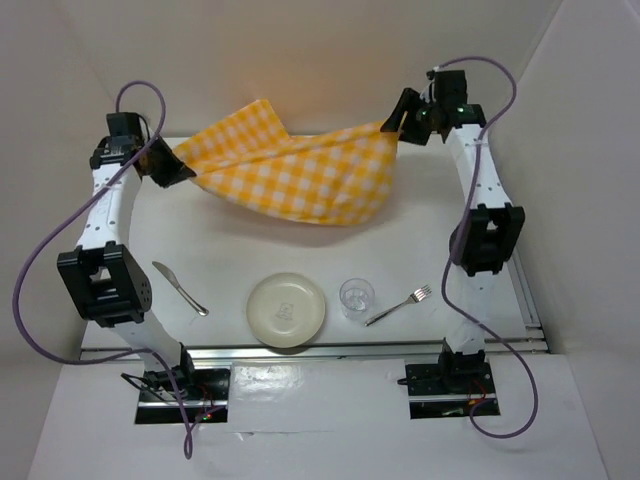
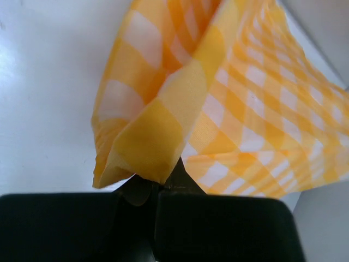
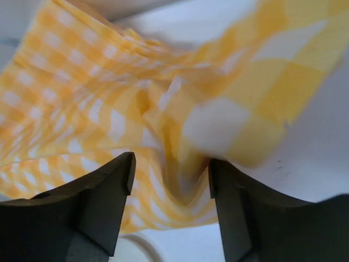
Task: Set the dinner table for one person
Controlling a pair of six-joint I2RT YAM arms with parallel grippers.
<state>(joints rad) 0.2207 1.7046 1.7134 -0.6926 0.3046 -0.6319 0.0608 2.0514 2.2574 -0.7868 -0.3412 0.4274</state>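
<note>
A: Which step?
B: Spreading the cloth (image 1: 300,175) beyond the plate (image 1: 287,310); left fingers (image 1: 170,172) pinch a corner, right fingers (image 3: 103,210) stand apart around another.
A: Next?
B: Likely regrip, then lower it onto the desk (image 1: 230,240) lying beneath the plate.

Dinner table (image 1: 230,240) partly hidden beneath the checked cloth (image 1: 300,170), itself blurred in right wrist view.

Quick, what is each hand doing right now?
Left gripper: shut, pinching the checked cloth.
Right gripper: fingers open, cloth lying between them.
</note>
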